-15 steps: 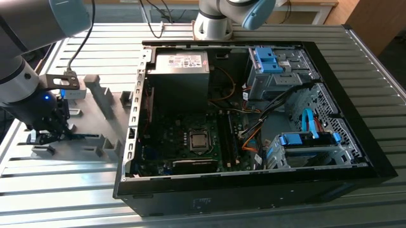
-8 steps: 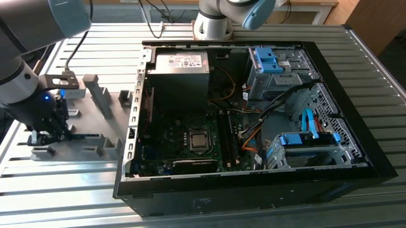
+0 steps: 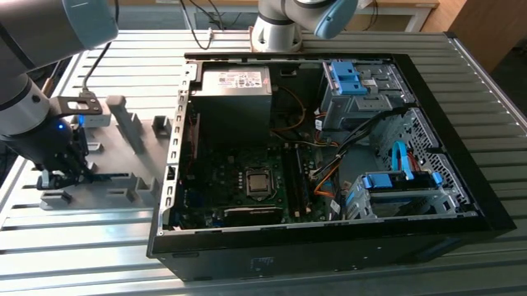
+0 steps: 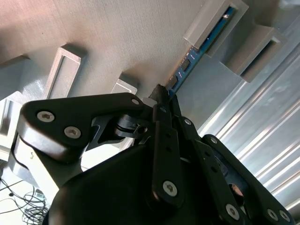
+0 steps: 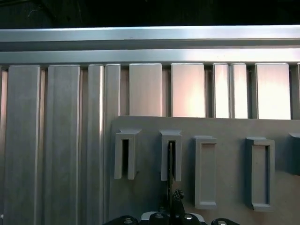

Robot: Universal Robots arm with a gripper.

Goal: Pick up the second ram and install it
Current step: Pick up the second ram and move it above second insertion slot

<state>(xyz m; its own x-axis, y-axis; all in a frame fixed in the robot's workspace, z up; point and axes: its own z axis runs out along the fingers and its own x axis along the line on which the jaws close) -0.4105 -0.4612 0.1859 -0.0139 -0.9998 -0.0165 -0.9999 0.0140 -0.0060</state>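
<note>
Grip looks made: the end effector [image 4: 161,96] has its fingers drawn nearly together on the near end of the second ram [image 4: 191,60]. The stick runs straight away from the fingertips on edge, its far end seated in a grey holder block [image 4: 200,24] on the table [image 5: 56,140]. As a thin circuit board it should be light and stiff yet brittle, with chips on its faces. Pinching the long edge and lifting straight, without twisting, seems safest.

exterior: above PC case [image 3: 329,246] | both wrist views: close, grey holder [image 5: 225,126] [image 4: 117,42]
</note>
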